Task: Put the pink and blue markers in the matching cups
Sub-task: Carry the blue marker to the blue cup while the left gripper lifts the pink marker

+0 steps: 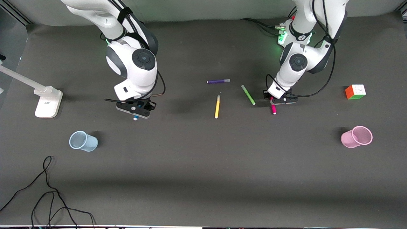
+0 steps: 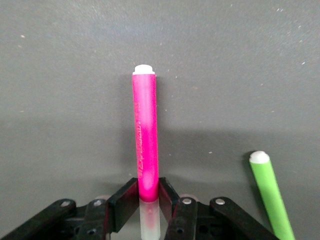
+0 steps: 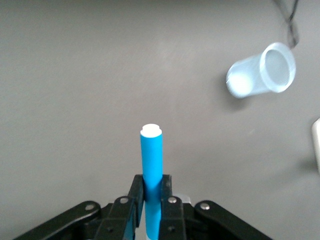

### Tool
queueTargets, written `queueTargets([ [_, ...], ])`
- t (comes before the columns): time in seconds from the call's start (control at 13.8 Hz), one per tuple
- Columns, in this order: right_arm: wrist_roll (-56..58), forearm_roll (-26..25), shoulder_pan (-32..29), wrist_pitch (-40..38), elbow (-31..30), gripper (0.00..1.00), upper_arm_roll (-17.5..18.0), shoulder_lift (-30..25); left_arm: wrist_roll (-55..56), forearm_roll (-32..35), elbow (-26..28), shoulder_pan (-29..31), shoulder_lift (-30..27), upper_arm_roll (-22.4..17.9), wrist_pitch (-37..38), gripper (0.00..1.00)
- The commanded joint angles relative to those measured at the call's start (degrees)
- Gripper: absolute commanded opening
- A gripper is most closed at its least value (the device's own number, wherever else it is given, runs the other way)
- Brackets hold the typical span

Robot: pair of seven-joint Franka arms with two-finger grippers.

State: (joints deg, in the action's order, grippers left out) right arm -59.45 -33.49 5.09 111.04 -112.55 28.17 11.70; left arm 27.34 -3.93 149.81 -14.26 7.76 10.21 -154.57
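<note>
My right gripper (image 1: 135, 112) is shut on the blue marker (image 3: 151, 155) and holds it up over the table; only the marker's tip (image 1: 135, 118) shows below the hand in the front view. The pale blue cup (image 1: 83, 141) stands nearer to the front camera, toward the right arm's end, and also shows in the right wrist view (image 3: 260, 70). My left gripper (image 2: 148, 192) is shut on the pink marker (image 2: 145, 135) near its pale cap, low over the table (image 1: 273, 109). The pink cup (image 1: 356, 137) stands toward the left arm's end.
A green pen (image 1: 248, 94) lies just beside the left gripper and shows in its wrist view (image 2: 270, 195). A yellow pen (image 1: 217, 106) and a purple pen (image 1: 218, 81) lie mid-table. A colour cube (image 1: 355, 91), a white stand (image 1: 47, 101) and black cables (image 1: 47, 197) sit at the edges.
</note>
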Motion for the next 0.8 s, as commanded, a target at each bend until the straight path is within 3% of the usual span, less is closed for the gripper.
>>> queueTargets([
  [0.0,5.5,-6.2,0.4,-1.7,0.4,0.0,-2.6,-2.6,1.6,-0.8,-5.6,-0.3,-6.2,-0.4,15.4,0.0],
  [0.29,9.2,-14.3,0.7,-0.8,0.4,0.0,-7.2,-4.2,-1.2,-1.5,-17.5,4.8,-8.0,-1.3,35.4,0.0],
  [0.43,9.9,-17.7,0.7,2.0,0.2,0.0,-9.6,-4.4,-7.3,-6.6,-22.6,11.3,-8.0,-1.7,42.7,0.0],
  [0.72,19.3,-17.7,0.9,12.9,0.3,0.0,-19.6,-4.2,-14.8,-9.0,-31.8,23.8,-5.0,-1.8,53.2,0.0],
])
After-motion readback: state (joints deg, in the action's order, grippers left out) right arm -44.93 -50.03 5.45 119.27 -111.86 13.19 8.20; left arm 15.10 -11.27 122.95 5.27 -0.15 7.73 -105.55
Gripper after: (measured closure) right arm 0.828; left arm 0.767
